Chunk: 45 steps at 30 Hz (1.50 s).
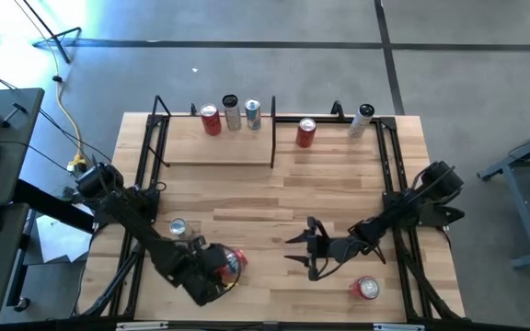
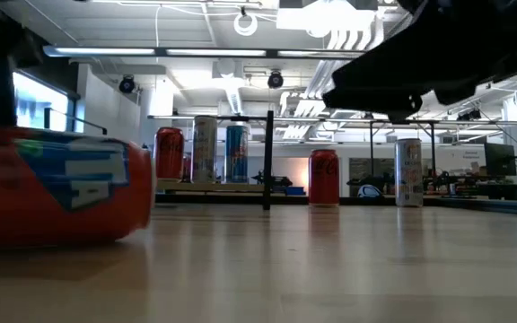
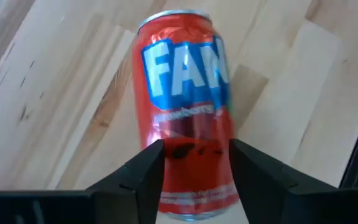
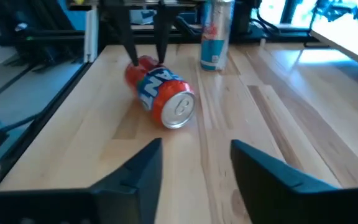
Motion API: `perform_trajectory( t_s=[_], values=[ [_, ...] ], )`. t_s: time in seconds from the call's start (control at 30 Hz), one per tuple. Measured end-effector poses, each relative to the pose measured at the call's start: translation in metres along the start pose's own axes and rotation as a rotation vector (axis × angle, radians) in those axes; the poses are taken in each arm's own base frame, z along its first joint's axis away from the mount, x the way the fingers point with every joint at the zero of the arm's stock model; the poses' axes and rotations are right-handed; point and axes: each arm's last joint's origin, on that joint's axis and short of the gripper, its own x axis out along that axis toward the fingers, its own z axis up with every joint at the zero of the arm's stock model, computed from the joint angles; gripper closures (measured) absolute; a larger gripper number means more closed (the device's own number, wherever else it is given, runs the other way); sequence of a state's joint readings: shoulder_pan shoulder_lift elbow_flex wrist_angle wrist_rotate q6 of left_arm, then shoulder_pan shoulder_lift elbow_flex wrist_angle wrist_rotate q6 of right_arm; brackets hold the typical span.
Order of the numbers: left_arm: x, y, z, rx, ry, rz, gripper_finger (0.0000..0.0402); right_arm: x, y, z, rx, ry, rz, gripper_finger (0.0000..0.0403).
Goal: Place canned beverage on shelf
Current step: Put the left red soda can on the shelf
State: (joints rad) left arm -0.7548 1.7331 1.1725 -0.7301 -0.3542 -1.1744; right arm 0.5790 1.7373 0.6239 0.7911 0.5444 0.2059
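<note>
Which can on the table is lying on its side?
The red Fanta can near the front-left edge, between the left tool's fingers. Every other can stands upright, including the red one at front right.

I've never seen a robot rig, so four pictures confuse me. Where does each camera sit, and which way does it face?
High: overhead, looking down at table, both arms, shelf.
Low: at tabletop height, facing the shelf; an arm overhead.
Left wrist: looks past the left pincer straddling a lying red can.
Right wrist: looks past the open right pincer toward that can.
Shared: the lying red can shows in all four.
</note>
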Motion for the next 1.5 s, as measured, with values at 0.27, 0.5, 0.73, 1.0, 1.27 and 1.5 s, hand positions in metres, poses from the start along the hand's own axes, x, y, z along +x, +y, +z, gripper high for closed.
perform_trajectory(
  t_s=[0.27, 0.5, 0.73, 1.0, 1.27, 1.5],
  values=[
    [-0.001, 0.006, 0.052, -0.013, 0.14, -0.15, 0.0169, 0.002, -0.003, 0.001, 0.026, -0.003, -0.01, 0.0156],
    [0.007, 0.018, 0.076, -0.057, 0.216, -0.225, 0.0134, 0.002, -0.003, 0.001, 0.018, -0.002, -0.009, 0.0151],
    [0.021, 0.017, 0.072, -0.018, 0.252, -0.185, 0.0132, 0.002, -0.003, 0.001, 0.0, -0.002, -0.009, 0.0151],
    [0.04, 0.012, 0.07, 0.046, 0.239, -0.169, 0.0132, 0.002, -0.003, 0.002, 0.0, -0.003, -0.013, 0.0151],
    [0.052, 0.008, 0.068, 0.118, 0.209, -0.17, 0.0132, 0.002, -0.003, 0.001, -0.021, -0.001, -0.014, 0.0151],
    [0.065, 0.008, 0.064, 0.162, 0.204, -0.195, 0.0133, 0.002, -0.003, 0.001, -0.028, 0.0, -0.014, 0.0151]
  ],
)
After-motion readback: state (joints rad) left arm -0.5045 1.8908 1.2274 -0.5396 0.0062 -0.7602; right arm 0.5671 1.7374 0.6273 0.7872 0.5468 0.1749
